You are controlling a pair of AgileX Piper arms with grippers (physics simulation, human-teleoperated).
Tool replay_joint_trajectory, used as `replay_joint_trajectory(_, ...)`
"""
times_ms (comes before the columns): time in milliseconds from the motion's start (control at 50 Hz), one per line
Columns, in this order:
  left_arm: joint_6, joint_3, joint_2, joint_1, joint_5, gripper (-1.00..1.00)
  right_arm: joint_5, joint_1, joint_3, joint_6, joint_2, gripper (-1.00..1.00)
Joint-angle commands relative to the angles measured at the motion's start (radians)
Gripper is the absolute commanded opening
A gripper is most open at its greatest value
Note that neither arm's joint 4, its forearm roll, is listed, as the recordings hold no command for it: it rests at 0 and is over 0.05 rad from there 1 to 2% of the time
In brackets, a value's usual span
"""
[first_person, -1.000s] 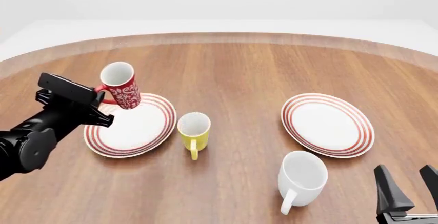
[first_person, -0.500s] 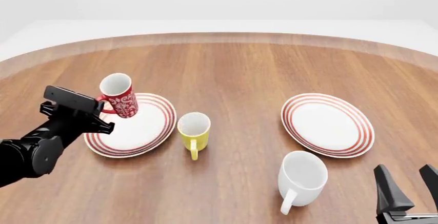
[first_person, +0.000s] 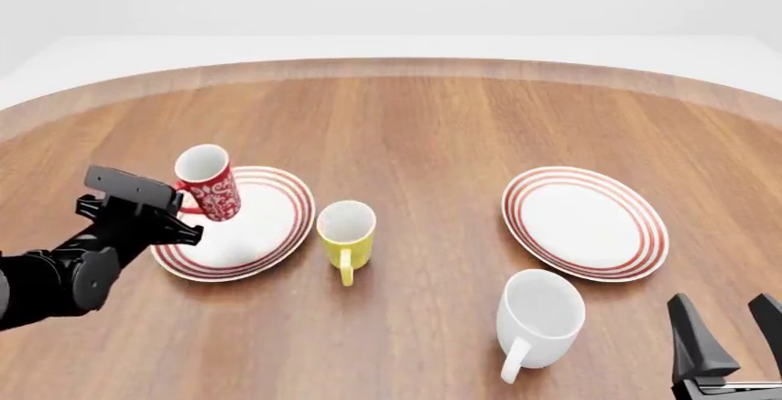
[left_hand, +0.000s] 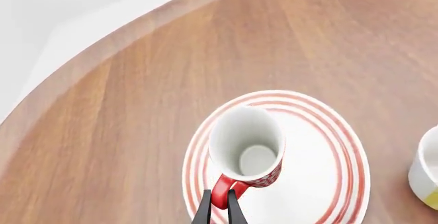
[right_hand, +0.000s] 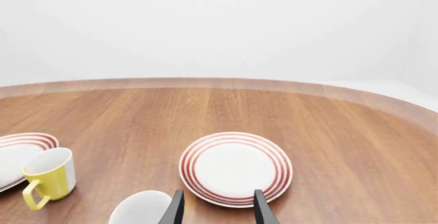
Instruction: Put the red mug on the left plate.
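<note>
You've got the red mug in red with a white floral pattern, red handle, white inside; the left plate is white with thin red concentric rings at the rim; the right plate has the same white and red rings; yellow mug is plain yellow, pale inside; white mug is plain white; table is brown woodgrain with a lighter edge; both arms are black.

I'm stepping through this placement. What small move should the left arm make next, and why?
Probably lower a little further, then let go. The left gripper pinches the red mug by its handle over the left plate; whether its base touches yet is unclear.
</note>
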Motion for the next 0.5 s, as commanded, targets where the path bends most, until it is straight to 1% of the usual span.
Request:
replay_joint_trajectory(20,0.002,-0.009,0.069,0.018,-0.042,-1.00,0.000,0.000,0.000,0.000,0.000,1.00)
replay_joint_trajectory(160,-0.003,-0.010,0.110,0.017,-0.074,-1.00,0.000,0.000,0.000,0.000,0.000,1.00)
replay_joint_trajectory(500,-0.002,-0.041,0.172,-0.011,-0.088,-1.00,0.000,0.000,0.000,0.000,0.000,1.00)
